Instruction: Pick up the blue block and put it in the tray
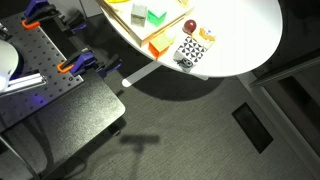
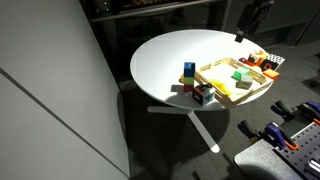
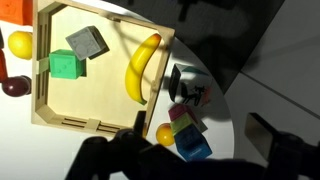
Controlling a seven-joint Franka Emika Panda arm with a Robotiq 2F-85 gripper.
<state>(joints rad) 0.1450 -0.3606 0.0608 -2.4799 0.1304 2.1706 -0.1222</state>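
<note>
Outside the tray (image 3: 85,122), at about 4 o'clock from it in the wrist view, the blue block (image 3: 193,147) appears to sit on top of a few other coloured blocks (image 3: 183,120). An orange ball (image 3: 165,133) lies just beside it at 10 o'clock. A small black-and-white thing (image 3: 185,85) stands at its 12 o'clock, close to the tray's outer wall. In an exterior view the blue block (image 2: 188,68) stands on the white round table (image 2: 165,60), at 9 o'clock from the tray (image 2: 252,92) and clear of its rim.

Inside the tray a banana (image 3: 143,68) lies along the 3 o'clock wall. A grey block (image 3: 87,42) rests tilted near the 12 o'clock side. A green block (image 3: 65,65) sits at 7 o'clock from the grey one, near it but apart. Beyond the tray's 9 o'clock wall are a yellow fruit (image 3: 18,43) and a dark red thing (image 3: 12,85), both near the edge of the view.

The gripper (image 3: 195,170) comes in from 6 o'clock in the wrist view. Its two dark fingers (image 3: 100,160) are spread wide with nothing between them. It hangs high over the table, well above the blue block and touching nothing. In an exterior view it is only a dark shape at the top edge, at 1 o'clock from the tray.
</note>
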